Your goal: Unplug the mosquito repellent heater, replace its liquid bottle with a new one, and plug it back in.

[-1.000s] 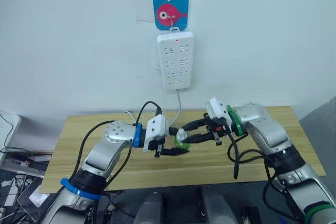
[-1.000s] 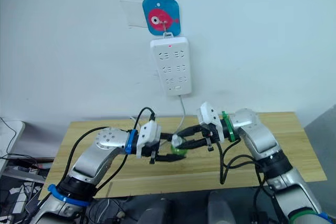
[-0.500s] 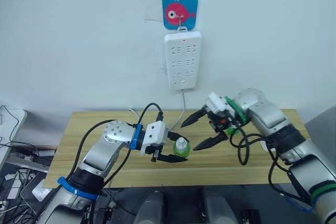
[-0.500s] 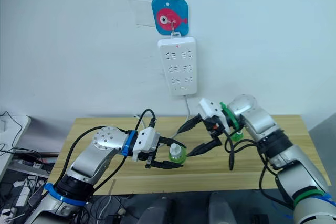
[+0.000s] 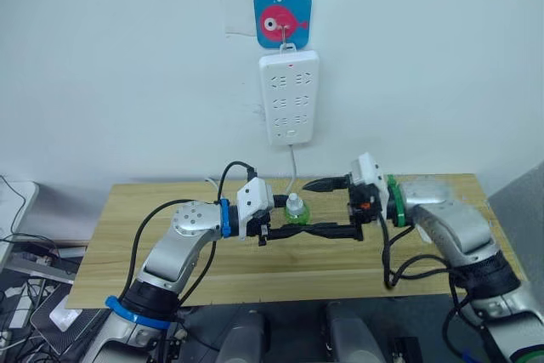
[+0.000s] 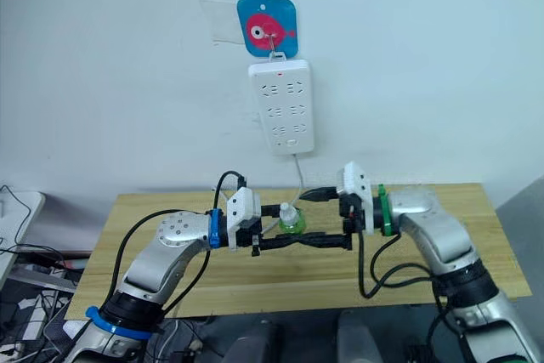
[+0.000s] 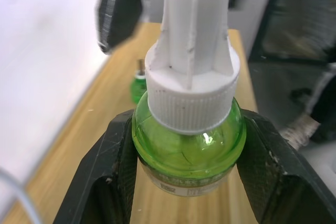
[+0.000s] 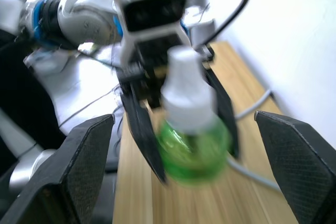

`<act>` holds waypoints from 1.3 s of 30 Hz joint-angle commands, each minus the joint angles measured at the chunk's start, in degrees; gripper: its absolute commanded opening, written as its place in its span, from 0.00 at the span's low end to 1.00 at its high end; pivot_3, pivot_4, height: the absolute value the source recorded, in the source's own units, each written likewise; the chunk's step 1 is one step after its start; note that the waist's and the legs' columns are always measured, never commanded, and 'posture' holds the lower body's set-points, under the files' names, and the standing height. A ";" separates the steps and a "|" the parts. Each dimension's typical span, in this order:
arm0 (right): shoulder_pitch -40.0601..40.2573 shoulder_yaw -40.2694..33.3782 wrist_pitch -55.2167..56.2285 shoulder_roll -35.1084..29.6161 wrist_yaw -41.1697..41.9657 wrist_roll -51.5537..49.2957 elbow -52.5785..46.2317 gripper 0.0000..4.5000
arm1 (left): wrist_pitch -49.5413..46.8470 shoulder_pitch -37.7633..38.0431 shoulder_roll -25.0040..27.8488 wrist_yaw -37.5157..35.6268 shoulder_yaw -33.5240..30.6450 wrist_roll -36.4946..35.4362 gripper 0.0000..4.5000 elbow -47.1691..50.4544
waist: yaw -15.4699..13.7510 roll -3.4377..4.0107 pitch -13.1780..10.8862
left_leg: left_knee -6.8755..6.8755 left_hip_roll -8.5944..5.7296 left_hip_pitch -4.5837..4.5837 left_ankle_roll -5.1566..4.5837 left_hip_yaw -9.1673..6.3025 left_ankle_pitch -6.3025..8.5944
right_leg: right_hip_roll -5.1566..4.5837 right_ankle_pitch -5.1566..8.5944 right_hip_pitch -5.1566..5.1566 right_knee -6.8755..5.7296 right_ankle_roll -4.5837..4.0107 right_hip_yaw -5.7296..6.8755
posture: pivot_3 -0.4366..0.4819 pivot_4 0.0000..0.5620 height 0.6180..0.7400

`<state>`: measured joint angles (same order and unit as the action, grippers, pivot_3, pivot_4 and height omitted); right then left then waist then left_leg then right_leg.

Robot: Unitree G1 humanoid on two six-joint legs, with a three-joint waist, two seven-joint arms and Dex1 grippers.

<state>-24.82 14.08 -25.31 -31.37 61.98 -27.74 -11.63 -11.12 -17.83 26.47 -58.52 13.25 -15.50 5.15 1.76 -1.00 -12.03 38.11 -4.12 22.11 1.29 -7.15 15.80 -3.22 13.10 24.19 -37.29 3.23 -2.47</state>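
Note:
A green liquid bottle with a ribbed white cap is held upright well above the table, clamped by its round body in my left gripper. My right gripper faces it from the right, open wide. One of its fingers reaches behind the bottle and the other runs in front of it, neither touching it. From the right wrist the same bottle sits between those spread fingers. A second green bottle stands on the table behind. The mosquito repellent heater is out of view.
A tall white power strip hangs on the wall under a blue fish hook, its cable dropping to the wooden table. Cables and boxes lie on the floor to the left.
My right gripper opened wide, pulled back from the bottle's cap, then came back level with its fingers on either side of the bottle. The left gripper shifted the bottle slightly.

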 commanded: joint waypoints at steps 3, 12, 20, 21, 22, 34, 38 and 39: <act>1.97 -0.67 -2.46 3.52 -8.75 1.67 -5.88 1.00 | -0.65 -0.60 -0.37 1.86 -0.96 -0.39 0.50 1.93 | 0.02 0.00 0.00 | 0.00 -0.02 -0.01 0.00 0.01 0.00 | 0.00 0.00 -0.02 0.01 0.00 -0.01 | 0.43 0.33 1.00; 2.38 -0.63 -1.81 6.38 -12.79 3.42 -5.42 0.86 | -1.13 -1.82 -0.85 2.80 -0.82 -0.40 0.50 1.37 | 0.08 0.00 0.00 | -0.01 -0.01 -0.02 0.00 0.00 0.00 | 0.04 0.00 -0.01 0.02 0.00 0.00 | 0.42 0.34 1.00; 1.61 -0.89 -2.35 6.72 -12.37 3.58 -4.74 0.24 | -1.07 -1.42 -0.91 2.92 -0.58 -0.57 0.50 1.71 | 0.09 0.00 0.00 | -0.02 -0.01 -0.02 -0.02 0.00 0.01 | 0.05 0.00 -0.02 0.02 0.00 0.01 | 0.43 0.34 1.00; 1.44 -0.94 -2.31 6.81 -12.22 3.52 -4.63 0.24 | -1.12 -1.29 -0.85 2.83 -0.58 -0.63 0.50 1.81 | 0.10 0.00 0.00 | -0.02 0.00 -0.02 -0.02 0.00 0.01 | 0.06 0.00 -0.02 0.02 0.00 0.01 | 0.43 0.34 1.00; 1.35 -0.98 -2.28 6.86 -12.10 3.49 -4.56 0.24 | -1.17 -1.20 -0.80 2.77 -0.59 -0.67 0.50 1.88 | 0.10 0.00 0.00 | -0.02 -0.01 -0.02 -0.02 0.00 0.01 | 0.06 0.00 -0.01 0.02 0.00 0.01 | 0.43 0.34 1.00; -9.94 6.36 6.94 4.73 17.61 2.23 7.18 0.24 | 3.38 2.24 5.08 -11.72 5.03 -2.31 0.50 7.32 | 0.44 0.01 -0.02 | -0.05 0.02 -0.10 -0.18 0.04 0.09 | 0.09 0.00 -0.08 0.06 0.00 0.02 | 0.45 0.36 1.00; -14.93 9.22 11.43 6.00 27.36 4.16 15.14 0.24 | 5.23 1.87 7.13 -16.70 6.04 -2.84 0.50 7.32 | 0.45 0.01 -0.03 | -0.06 0.06 -0.11 -0.19 0.03 0.10 | 0.09 0.00 -0.10 0.08 0.00 0.04 | 0.48 0.37 1.00; -15.96 9.29 12.04 6.49 28.44 4.47 16.94 0.24 | 5.68 1.31 7.07 -17.01 5.93 -2.67 0.50 6.62 | 0.33 0.01 -0.03 | -0.06 0.05 -0.11 -0.19 0.03 0.10 | 0.09 0.00 -0.10 0.08 0.00 0.04 | 0.48 0.37 1.00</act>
<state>-38.14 24.01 -15.75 -26.07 88.01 -23.27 3.73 -7.05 -15.95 33.93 -73.30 17.03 -17.72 10.31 2.08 -0.98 -12.05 38.05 -4.07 22.00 1.10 -7.12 15.90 -3.13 13.11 24.09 -37.21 3.22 -2.43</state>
